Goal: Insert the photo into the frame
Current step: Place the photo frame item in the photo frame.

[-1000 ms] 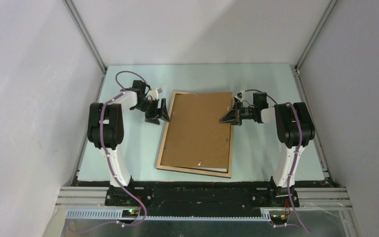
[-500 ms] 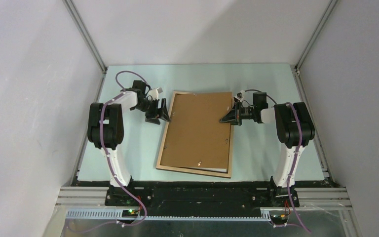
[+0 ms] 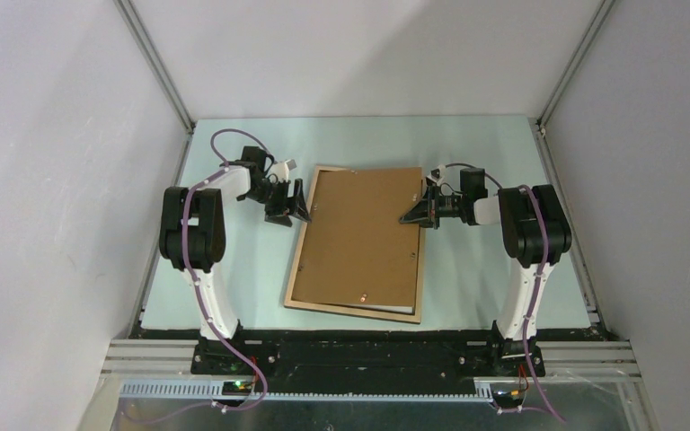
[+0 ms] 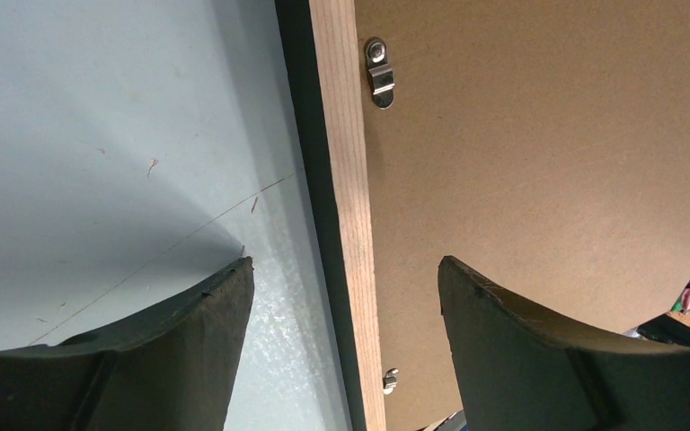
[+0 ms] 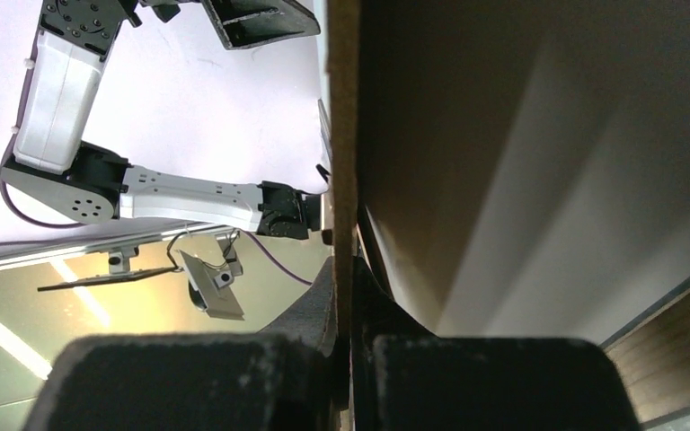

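The frame lies back-up on the table, its light wood rail showing. The brown backing board lies over it. A white strip, seemingly the photo, sticks out under the board at the near edge; the print side is hidden. My right gripper is shut on the board's right edge, jaws pinching the thin brown sheet, with a pale surface beneath. My left gripper is open, its fingers astride the frame's left rail near the far corner, touching nothing.
A metal tab clip sits on the board beside the rail, another lower down. The pale green table top lies between white enclosure walls, with a black strip at the near edge.
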